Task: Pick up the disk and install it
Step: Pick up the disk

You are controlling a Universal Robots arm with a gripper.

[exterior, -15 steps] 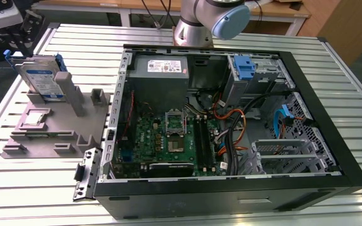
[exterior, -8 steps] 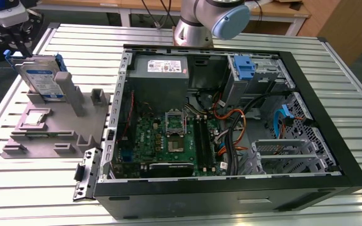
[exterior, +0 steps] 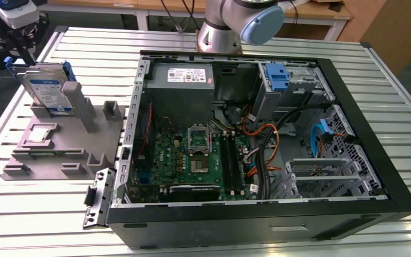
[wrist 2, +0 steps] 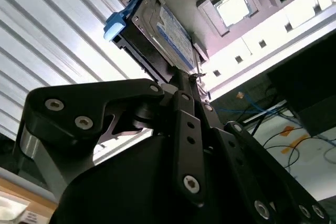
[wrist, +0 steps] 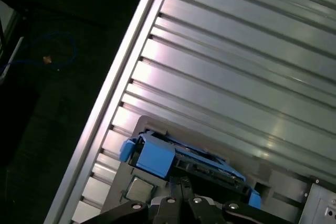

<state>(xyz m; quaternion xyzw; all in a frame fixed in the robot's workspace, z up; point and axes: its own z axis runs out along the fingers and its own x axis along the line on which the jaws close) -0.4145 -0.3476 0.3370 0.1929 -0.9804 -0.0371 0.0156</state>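
Silver-grey with a blue-and-white label, the disk [exterior: 48, 88] stands upright in a grey fixture [exterior: 55, 144] on the slatted table [exterior: 34, 230] at the exterior view's left, beside the open computer case [exterior: 398, 198], with the gripper [exterior: 23, 56] at its top edge. In the second wrist view the gripper [wrist 2: 191, 85] meets the disk [wrist 2: 170, 32] by its blue bracket [wrist 2: 114, 24]; whether it clamps the drive I cannot tell. In the first wrist view the blue bracket [wrist: 155, 156] lies just ahead of the gripper [wrist: 181, 195].

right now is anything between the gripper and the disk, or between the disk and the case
Nothing visible between the gripper and the disk. Toward the open case, a tall post of the grey holder stands right beside the disk, on the exterior view's right.
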